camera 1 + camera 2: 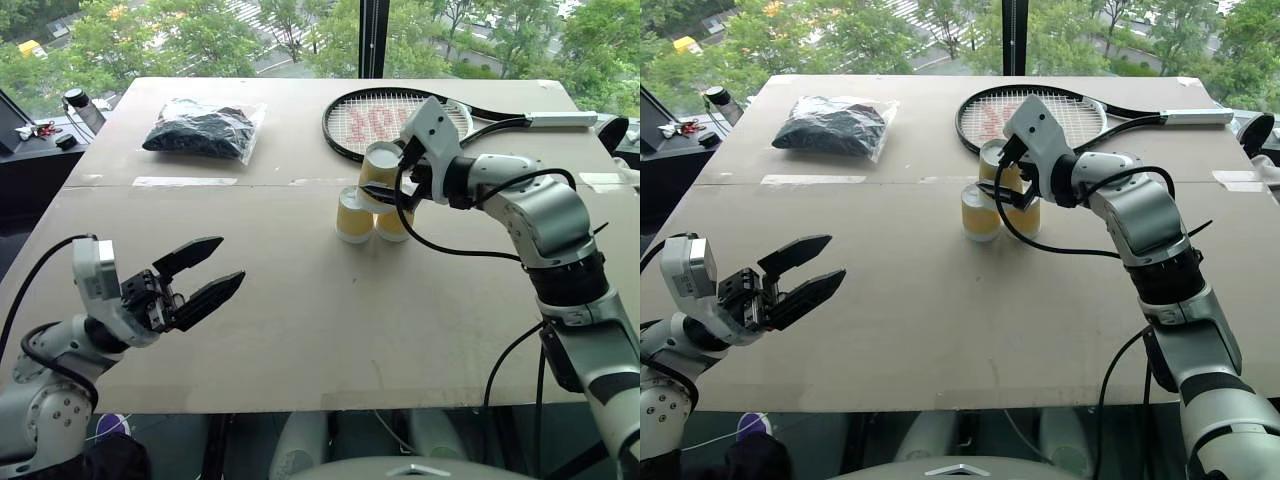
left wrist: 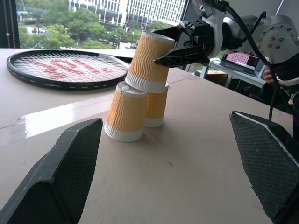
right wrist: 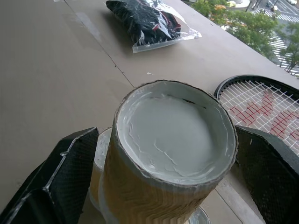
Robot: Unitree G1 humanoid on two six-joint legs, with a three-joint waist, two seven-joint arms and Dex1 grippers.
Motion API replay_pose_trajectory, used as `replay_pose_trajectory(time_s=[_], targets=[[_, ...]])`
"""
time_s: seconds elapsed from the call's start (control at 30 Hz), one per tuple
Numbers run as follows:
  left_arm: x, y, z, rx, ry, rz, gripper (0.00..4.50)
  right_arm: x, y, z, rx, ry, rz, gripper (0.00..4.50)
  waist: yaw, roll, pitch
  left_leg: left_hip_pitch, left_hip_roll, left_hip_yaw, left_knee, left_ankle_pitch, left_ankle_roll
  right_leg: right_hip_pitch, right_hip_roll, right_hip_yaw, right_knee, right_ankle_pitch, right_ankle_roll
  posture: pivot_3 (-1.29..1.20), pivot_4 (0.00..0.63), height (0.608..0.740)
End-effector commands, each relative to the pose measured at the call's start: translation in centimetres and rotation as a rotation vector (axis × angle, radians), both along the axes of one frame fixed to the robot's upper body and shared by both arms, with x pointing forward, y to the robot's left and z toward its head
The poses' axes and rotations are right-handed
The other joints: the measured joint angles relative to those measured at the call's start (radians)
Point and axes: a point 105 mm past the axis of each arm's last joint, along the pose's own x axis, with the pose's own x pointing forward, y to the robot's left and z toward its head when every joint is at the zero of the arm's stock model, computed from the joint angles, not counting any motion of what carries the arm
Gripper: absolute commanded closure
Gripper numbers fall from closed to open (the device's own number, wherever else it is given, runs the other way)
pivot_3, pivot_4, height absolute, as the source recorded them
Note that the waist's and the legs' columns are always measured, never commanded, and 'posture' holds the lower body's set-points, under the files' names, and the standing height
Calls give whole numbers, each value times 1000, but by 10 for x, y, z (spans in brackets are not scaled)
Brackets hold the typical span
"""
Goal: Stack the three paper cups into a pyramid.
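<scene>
Surface: racket behind the cups. Right tool straddles the top cup, fingers apart, probably just clear; it sits tilted on two base cups. Left tool open, well apart.

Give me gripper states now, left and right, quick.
Left gripper: open, holding nothing.
Right gripper: jaws open around the top paper cup, which rests tilted on the two lower cups.
</scene>
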Motion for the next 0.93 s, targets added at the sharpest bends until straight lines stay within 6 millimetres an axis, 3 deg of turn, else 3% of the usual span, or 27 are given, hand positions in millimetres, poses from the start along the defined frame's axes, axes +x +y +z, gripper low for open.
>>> replay_pose_trajectory(time_s=[0.03, 0.2, 0.33, 0.5, 0.7, 0.8, 0.93], targets=[[0, -5, 18, -30, -83, -12, 0, -11, -9, 32, 45, -131, 17, 142, 0, 0, 0, 0, 0, 0, 0, 0, 0, 0, 0, 0, 0, 0, 0, 0, 150, 740], [3, -9, 25, -51, -108, -31, 0, -26, -31, 47, 113, -229, 22, 142, 1, 0, 0, 0, 0, -1, 0, 0, 0, 1, -1, 0, -1, 0, 0, 0, 150, 740], [8, -10, 20, -52, -101, -34, 0, -42, -49, 55, 276, -271, 34, 142, 1, 0, 0, 0, 0, -1, 0, 0, 0, 2, 0, 0, 0, 0, 0, 0, 150, 740], [16, -12, 4, -9, -51, 30, 0, -72, -75, 27, 326, -198, 82, 142, 5, 0, 0, 0, 0, -1, 0, -1, 2, 2, 0, 1, -1, 0, 0, 0, 150, 740], [14, -10, -22, 82, 63, 112, 0, -110, -131, -42, 239, -14, 20, 142, 9, -1, 0, 1, 0, -2, 1, -3, 5, 4, 0, 2, -1, 0, 0, 0, 150, 740], [9, 0, -42, 137, 153, 147, 0, -121, -163, -75, 179, 55, -78, 142, 3, -1, 0, 2, 0, -2, 0, -3, 5, 4, 0, 3, -1, 0, 0, 0, 150, 740], [2, 9, -56, 202, 215, 148, 0, -125, -181, -105, 122, 95, -137, 142, 1, 0, -1, 7, 0, 0, 0, -3, 5, 7, 1, 4, 1, 0, 0, 0, 150, 740]])
